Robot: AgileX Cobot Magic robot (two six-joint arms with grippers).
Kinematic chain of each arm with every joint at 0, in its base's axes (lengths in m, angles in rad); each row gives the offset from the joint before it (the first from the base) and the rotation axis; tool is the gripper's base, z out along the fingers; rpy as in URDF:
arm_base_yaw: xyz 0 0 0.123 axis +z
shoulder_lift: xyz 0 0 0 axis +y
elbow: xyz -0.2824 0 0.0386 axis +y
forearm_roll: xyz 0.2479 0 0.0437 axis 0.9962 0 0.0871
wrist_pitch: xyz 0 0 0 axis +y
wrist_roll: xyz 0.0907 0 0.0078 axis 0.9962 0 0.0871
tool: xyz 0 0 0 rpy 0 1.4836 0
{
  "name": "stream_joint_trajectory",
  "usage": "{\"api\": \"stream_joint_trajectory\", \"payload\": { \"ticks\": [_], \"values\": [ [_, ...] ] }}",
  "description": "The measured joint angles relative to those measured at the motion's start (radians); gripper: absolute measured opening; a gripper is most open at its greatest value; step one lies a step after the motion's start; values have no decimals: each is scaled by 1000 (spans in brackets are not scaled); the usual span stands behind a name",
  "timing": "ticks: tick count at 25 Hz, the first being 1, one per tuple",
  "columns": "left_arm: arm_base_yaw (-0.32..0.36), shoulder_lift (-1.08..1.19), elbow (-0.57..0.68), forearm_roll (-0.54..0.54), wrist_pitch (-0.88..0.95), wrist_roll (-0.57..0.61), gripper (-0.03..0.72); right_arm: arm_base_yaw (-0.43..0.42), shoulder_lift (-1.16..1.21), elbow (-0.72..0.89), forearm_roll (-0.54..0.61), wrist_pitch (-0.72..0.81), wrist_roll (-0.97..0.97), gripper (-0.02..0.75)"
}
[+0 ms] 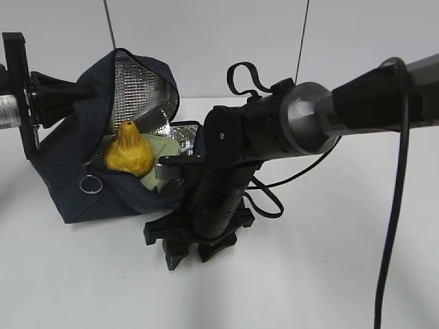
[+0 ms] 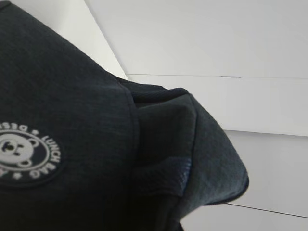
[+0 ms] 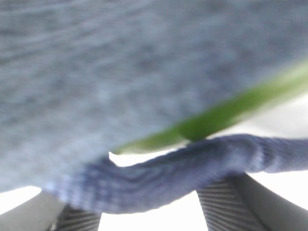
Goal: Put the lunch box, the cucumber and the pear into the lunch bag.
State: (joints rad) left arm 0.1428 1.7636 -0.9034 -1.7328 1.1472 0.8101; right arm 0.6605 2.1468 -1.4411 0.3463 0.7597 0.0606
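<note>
The navy lunch bag [image 1: 68, 185] lies tipped on the white table, its mouth open and the silver lining showing. Inside sits the yellow pear [image 1: 127, 149], resting against the pale green lid of the lunch box [image 1: 163, 147]. My left gripper [image 1: 75, 89] is shut on the bag's upper fabric and holds that side up; the left wrist view is filled by the lunch bag [image 2: 72, 144]. My right gripper [image 1: 188, 250] points down at the table in front of the bag. In its own view the right gripper [image 3: 151, 211] is open, with a handle strap [image 3: 183, 163] lying across it and the cucumber [image 3: 216, 115] beyond, a blurred green strip against the bag.
The right arm [image 1: 288, 123] crosses in front of the bag's right side and hides what lies there. Black loops [image 1: 243, 79] stick up from the arm. A black cable [image 1: 392, 205] hangs at the right. A white wall stands behind the table.
</note>
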Motion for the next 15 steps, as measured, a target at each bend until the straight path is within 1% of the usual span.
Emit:
{"api": "stream_joint_trajectory", "payload": {
  "ticks": [7, 12, 15],
  "values": [
    [0, 0, 0, 0, 0, 0, 2, 0, -7, -1, -159, 54, 56, 443],
    [0, 0, 0, 0, 0, 0, 2, 0, -12, -2, -311, 129, 105, 443],
    [0, 0, 0, 0, 0, 0, 2, 0, -18, 3, -346, 146, 112, 443]
  ]
}}
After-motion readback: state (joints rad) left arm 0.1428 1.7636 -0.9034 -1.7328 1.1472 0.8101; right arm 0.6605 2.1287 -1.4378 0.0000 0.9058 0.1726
